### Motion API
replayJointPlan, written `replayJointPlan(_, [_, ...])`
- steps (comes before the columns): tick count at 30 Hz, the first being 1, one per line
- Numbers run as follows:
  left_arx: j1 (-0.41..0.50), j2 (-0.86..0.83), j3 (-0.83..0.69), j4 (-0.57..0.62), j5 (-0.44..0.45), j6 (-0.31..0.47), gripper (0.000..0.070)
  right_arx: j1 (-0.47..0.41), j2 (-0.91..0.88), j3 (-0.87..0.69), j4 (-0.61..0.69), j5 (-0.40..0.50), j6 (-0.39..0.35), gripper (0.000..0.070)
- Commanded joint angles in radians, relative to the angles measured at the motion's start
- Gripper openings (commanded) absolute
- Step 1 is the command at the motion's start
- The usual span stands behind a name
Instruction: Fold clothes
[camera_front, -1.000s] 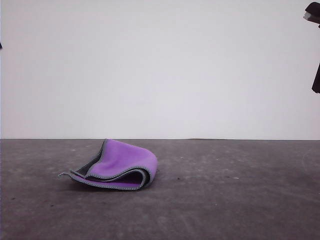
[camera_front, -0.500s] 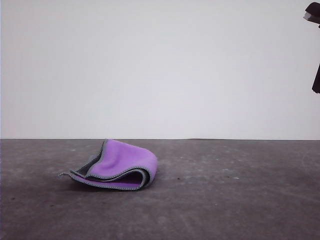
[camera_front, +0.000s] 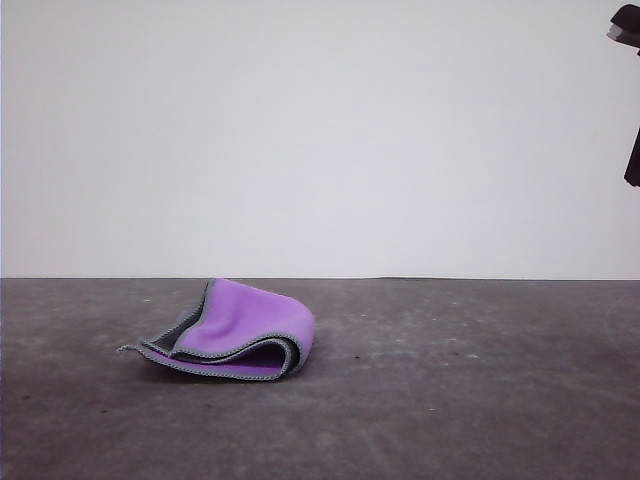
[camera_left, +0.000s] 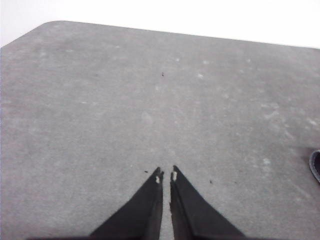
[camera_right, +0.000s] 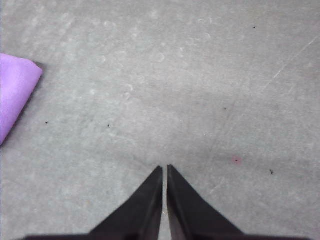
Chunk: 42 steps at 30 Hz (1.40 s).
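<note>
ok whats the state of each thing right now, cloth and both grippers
cloth: lying loosely folded over on the table, purple side out, layered edges not lined up, nothing touching it
left gripper: shut, empty, over bare table
right gripper: shut, empty, over bare table, apart from the cloth

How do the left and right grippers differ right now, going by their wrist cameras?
The right gripper has the folded purple and dark grey soft cloth at the edge of its view; the left gripper looks over bare grey tabletop. The left gripper's fingertips show pale marks; the right gripper's fingertips look plain black. Shared: both have jaws nearly together, holding nothing, above the table.
</note>
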Motion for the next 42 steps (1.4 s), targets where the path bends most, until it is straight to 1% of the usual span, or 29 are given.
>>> replayJointPlan(1, [0.002,-0.025,-0.021,0.012,0.001,-0.037,0.0016,0.003,0.005,0.015,0.01,0.0,0.003,0.0009])
replayJointPlan(4, [0.002,-0.021,-0.047,0.059,0.009,-0.065,0.0016,0.003,0.005,0.015,0.009,0.0,0.004,0.0009])
replayJointPlan(26, [0.005,-0.019,-0.047,0.058,0.013,-0.07,0.0016,0.007,0.005,0.015,0.015,0.0,0.003,0.0009])
replayJointPlan(28, [0.005,-0.019,-0.047,0.058,0.013,-0.07,0.0016,0.018,-0.015,0.014,0.017,0.018,-0.037,0.0009])
replayJointPlan(31, [0.005,-0.019,-0.047,0.058,0.013,-0.07,0.0016,0.011,-0.086,-0.006,0.096,0.105,-0.164,0.0009])
replayJointPlan(33, [0.005,-0.019,-0.047,0.058,0.012,-0.07,0.0016,-0.007,-0.169,-0.074,0.215,0.106,-0.219,0.0009])
replayJointPlan(34, [0.005,-0.019,-0.047,0.058,0.012,-0.07,0.0016,-0.018,-0.22,-0.122,0.286,0.099,-0.23,0.0009])
replayJointPlan(37, [0.005,-0.019,-0.047,0.058,0.013,-0.07,0.0016,-0.066,-0.383,-0.299,0.468,0.082,-0.225,0.0009])
replayJointPlan(39, [0.005,-0.019,-0.047,0.058,0.013,-0.07,0.0016,-0.098,-0.486,-0.405,0.517,0.082,-0.225,0.0009])
replayJointPlan(42, [0.005,-0.019,-0.047,0.058,0.013,-0.07,0.0016,-0.138,-0.618,-0.526,0.525,0.077,-0.22,0.0009])
